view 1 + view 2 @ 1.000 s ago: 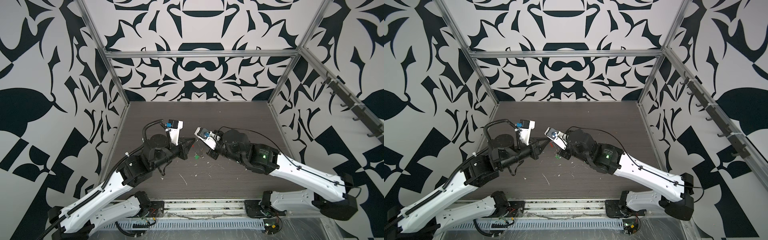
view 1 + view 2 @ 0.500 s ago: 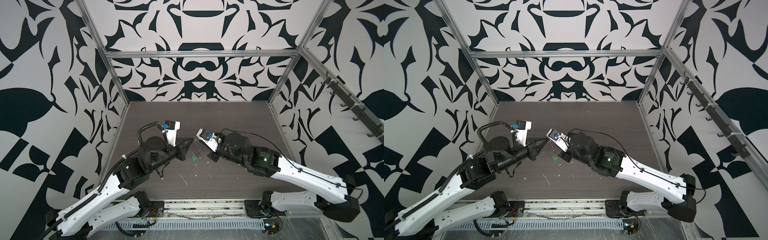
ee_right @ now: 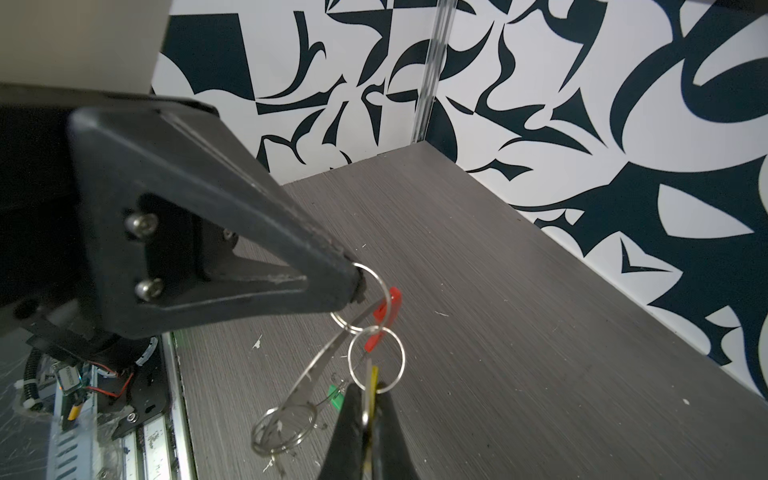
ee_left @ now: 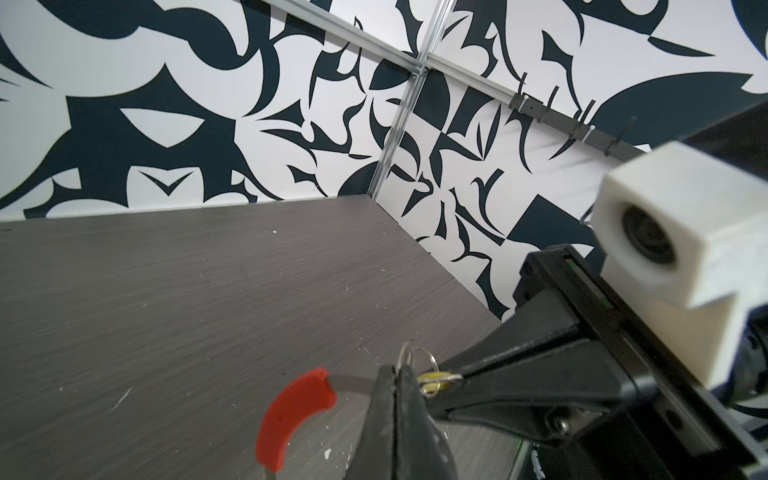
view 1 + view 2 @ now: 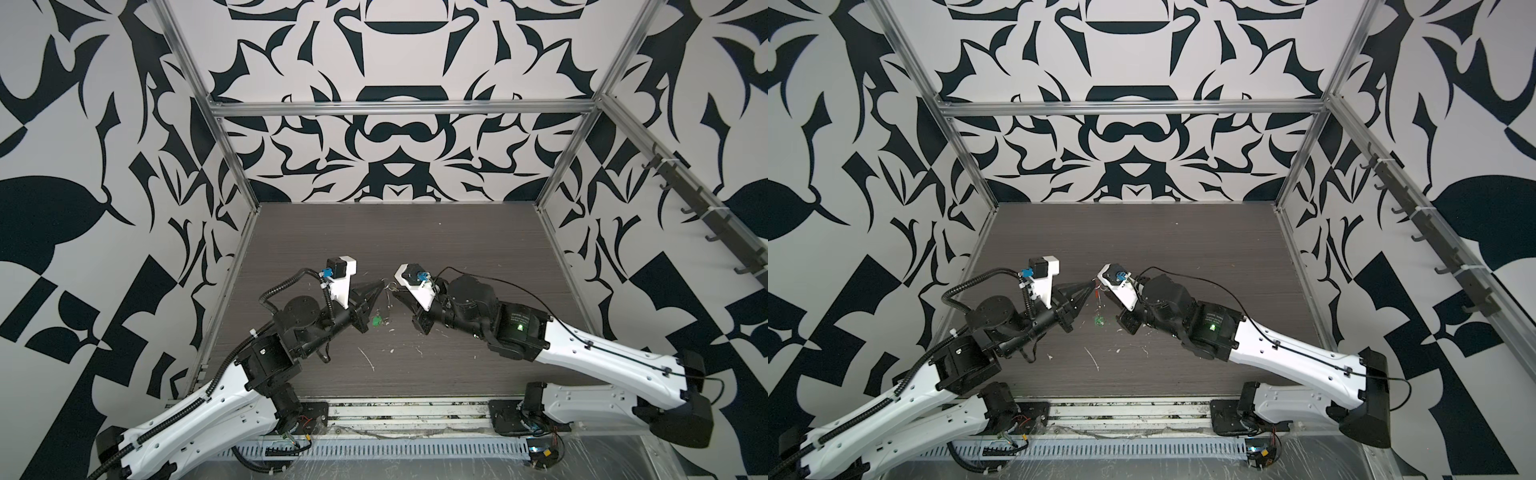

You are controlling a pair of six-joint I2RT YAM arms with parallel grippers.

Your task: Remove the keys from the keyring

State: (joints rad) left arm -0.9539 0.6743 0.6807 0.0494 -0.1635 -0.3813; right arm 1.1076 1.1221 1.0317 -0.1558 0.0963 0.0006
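Keyring [image 4: 297, 415] in left pincer [image 4: 397, 374], key [image 3: 374, 376] in right pincer [image 3: 368, 395]

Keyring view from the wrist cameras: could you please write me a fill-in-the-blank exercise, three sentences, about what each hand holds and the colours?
1. The right hand is shut on a key whose cover is ___.
2. The left hand is shut on the keyring, whose plastic sleeve is ___.
3. The other key, which no hand holds, has a ___ cover.

Missing words: yellow; red; green.
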